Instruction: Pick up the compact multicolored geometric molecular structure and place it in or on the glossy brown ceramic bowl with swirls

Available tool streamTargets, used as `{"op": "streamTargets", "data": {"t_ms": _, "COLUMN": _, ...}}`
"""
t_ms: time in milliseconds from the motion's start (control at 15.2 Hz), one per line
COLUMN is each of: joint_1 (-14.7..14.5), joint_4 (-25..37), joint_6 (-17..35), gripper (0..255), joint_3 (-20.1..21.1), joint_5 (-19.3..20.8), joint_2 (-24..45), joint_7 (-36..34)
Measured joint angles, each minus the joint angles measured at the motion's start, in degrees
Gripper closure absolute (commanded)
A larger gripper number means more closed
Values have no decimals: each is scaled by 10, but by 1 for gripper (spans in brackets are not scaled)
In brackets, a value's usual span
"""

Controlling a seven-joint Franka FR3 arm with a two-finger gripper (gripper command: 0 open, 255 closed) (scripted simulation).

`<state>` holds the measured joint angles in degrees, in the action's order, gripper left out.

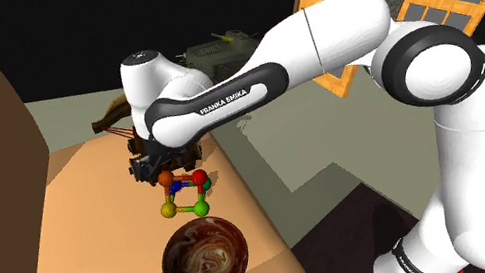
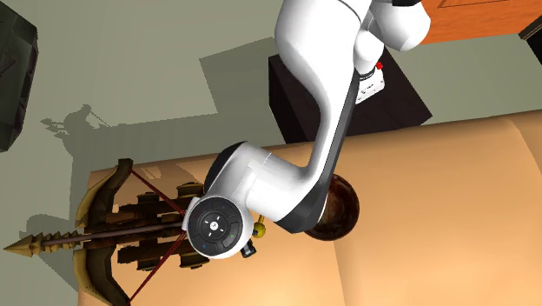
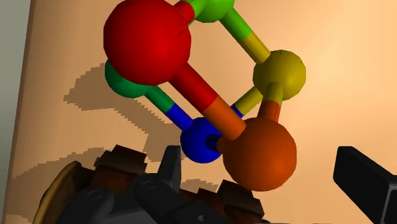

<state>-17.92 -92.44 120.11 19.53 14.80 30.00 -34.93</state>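
The molecular structure (image 1: pixel 185 193) is a small frame of red, orange, yellow, green and blue balls joined by coloured rods. It sits just up-left of the glossy brown swirled bowl (image 1: pixel 205 259) on the tan table. My gripper (image 1: pixel 151 168) is right beside it, on the side away from the bowl. In the wrist view the orange ball (image 3: pixel 259 154) lies between my fingers, and the right finger (image 3: pixel 368 188) stands clear of it. The gripper (image 3: pixel 257 186) is open. The arm hides part of the bowl (image 2: pixel 340 209) in the second exterior view.
A brown crossbow (image 2: pixel 113 228) lies on the table just behind the gripper, and its dark parts (image 3: pixel 121 200) show close under the fingers. A dark tank-like model (image 1: pixel 212 49) stands further back. The table edge drops to a grey floor.
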Motion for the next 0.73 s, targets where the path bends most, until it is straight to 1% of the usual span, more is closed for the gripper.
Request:
{"op": "streamTargets", "data": {"t_ms": 330, "joint_1": -3, "joint_4": -5, "joint_6": 26, "gripper": 0, "joint_3": -5, "joint_5": 9, "joint_2": 23, "joint_7": -6}}
{"op": "streamTargets", "data": {"t_ms": 726, "joint_1": -3, "joint_4": -6, "joint_6": 30, "gripper": 0, "joint_3": -6, "joint_5": 10, "joint_2": 24, "joint_7": -6}}
